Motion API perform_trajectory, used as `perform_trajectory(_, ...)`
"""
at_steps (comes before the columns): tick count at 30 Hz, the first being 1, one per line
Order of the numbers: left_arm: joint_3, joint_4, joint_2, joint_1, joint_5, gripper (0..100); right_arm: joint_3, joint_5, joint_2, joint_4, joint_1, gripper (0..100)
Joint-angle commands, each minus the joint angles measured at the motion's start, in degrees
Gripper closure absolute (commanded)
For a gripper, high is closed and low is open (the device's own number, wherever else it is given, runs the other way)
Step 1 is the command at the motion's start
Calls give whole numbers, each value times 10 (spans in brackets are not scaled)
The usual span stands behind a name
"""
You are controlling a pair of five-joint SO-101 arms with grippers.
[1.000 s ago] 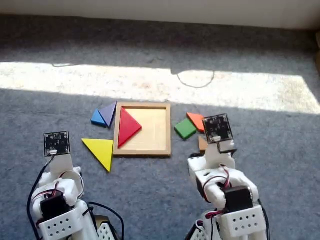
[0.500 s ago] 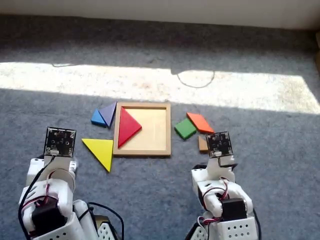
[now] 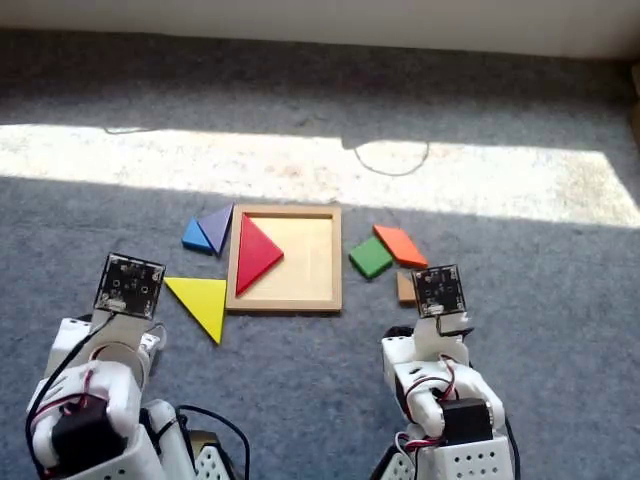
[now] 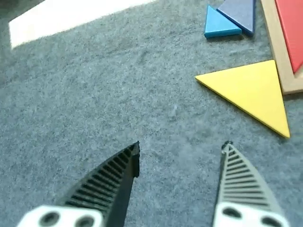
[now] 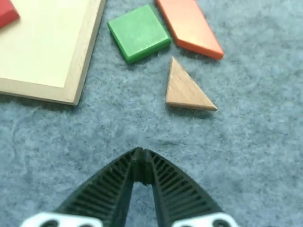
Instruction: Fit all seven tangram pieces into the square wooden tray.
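- Lately, I had drawn the right tool (image 5: 142,152) back from the orange parallelogram (image 5: 189,26); its jaws were together, empty, short of the brown triangle (image 5: 184,92).
- My left tool (image 4: 182,145) had edged toward the yellow triangle (image 4: 255,90), jaws apart, above the bare table (image 4: 71,94).
- The tray (image 3: 285,302) held only the red triangle (image 3: 255,252); I judged six still lay outside, yellow likely next.

Both arms sit folded low, side by side, at the near edge of the high view: left arm (image 3: 95,400) and right arm (image 3: 445,400), wrists angled forward and down. The left gripper (image 4: 182,150) has its jaws spread wide, one black, one pale. The right gripper (image 5: 142,156) is pinched closed, tips touching.
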Motion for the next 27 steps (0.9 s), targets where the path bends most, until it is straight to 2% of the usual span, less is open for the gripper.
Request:
perform_trajectory(1,-51,-1,124,15,-12,728,54,4,-8,2,6,989)
perform_trajectory(3,-57,-1,171,38,-4,729,54,4,-8,2,6,989)
perform_trajectory(5,-56,-4,210,71,44,726,54,4,-8,2,6,989)
perform_trajectory(9,-44,-58,272,131,120,726,54,4,-7,3,7,989)
perform_trajectory(14,-11,-149,342,201,151,726,54,4,-7,3,7,989)
perform_trajectory(21,-6,-235,450,238,155,729,54,4,-7,3,8,989)
perform_trajectory(27,16,-331,545,218,153,762,54,4,-7,3,28,989)
